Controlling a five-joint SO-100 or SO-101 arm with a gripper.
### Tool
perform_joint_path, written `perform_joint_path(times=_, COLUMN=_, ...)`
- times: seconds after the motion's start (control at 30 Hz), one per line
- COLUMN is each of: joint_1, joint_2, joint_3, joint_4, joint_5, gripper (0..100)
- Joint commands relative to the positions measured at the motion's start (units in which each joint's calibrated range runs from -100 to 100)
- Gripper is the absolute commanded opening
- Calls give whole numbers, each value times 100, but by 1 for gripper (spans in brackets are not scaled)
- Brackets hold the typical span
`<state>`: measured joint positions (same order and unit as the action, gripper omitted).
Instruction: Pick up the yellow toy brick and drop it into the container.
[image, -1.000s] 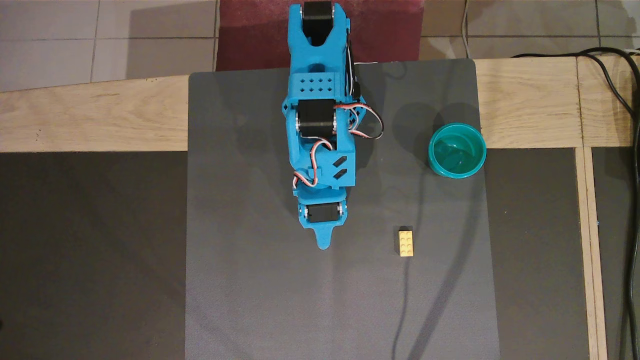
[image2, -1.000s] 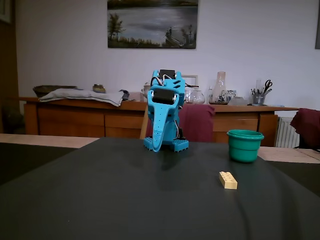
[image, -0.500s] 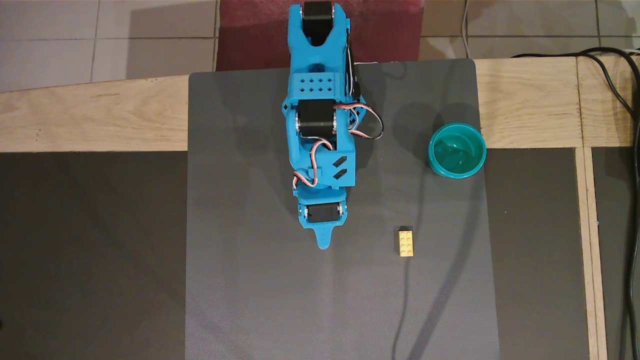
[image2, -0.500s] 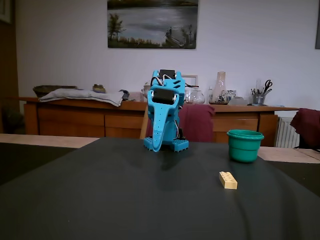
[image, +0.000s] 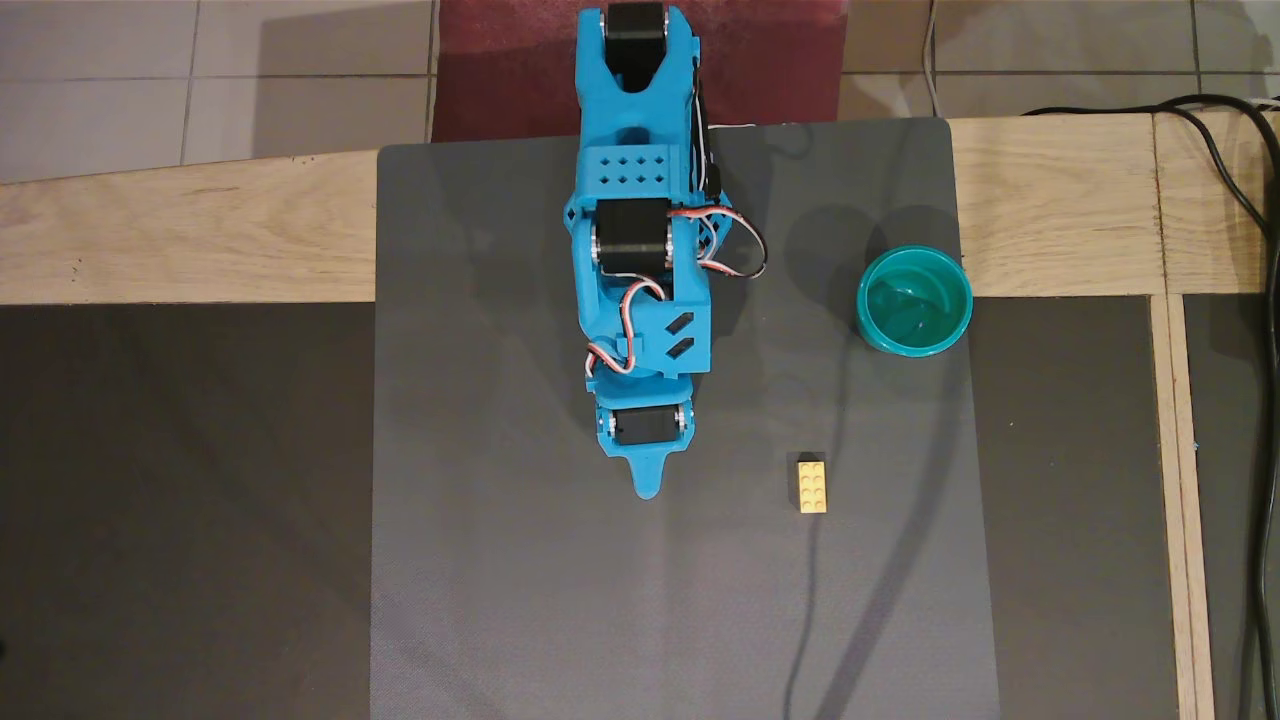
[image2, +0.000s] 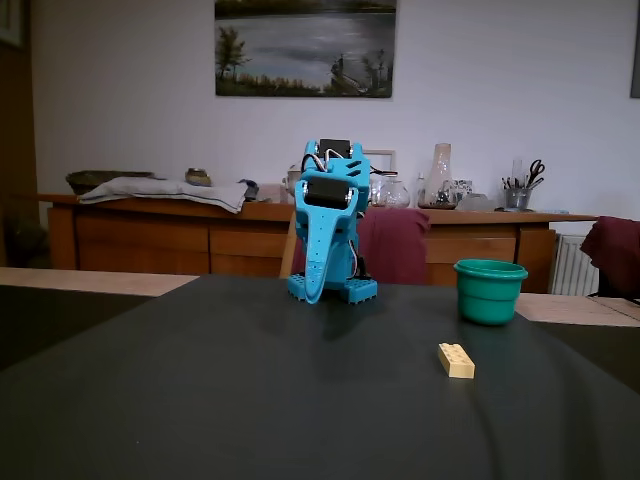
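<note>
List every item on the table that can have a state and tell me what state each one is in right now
yellow toy brick: lying flat on the grey mat, studs up, untouched.
container: upright, open, empty, at the mat's edge.
gripper: pointing down, empty, apart from the brick; whether open or shut cannot be told.
arm: reaching forward from its base over the mat.

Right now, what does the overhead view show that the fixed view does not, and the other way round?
Only the overhead view shows the black cables and the tiled floor. Only the fixed view shows the painting and the wooden sideboard. Both show the blue arm, the yellow toy brick and the teal cup on the dark mat.
</note>
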<state>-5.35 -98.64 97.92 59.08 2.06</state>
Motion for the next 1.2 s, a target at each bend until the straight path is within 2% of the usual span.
perform_joint_path(times=0.0, joint_1=-42, joint_2=-26, joint_3=10, joint_4=-84, joint_5=-8, gripper=0)
perform_joint_path(times=1.17, joint_1=12, joint_2=-26, joint_3=10, joint_4=-67, joint_5=-8, gripper=0)
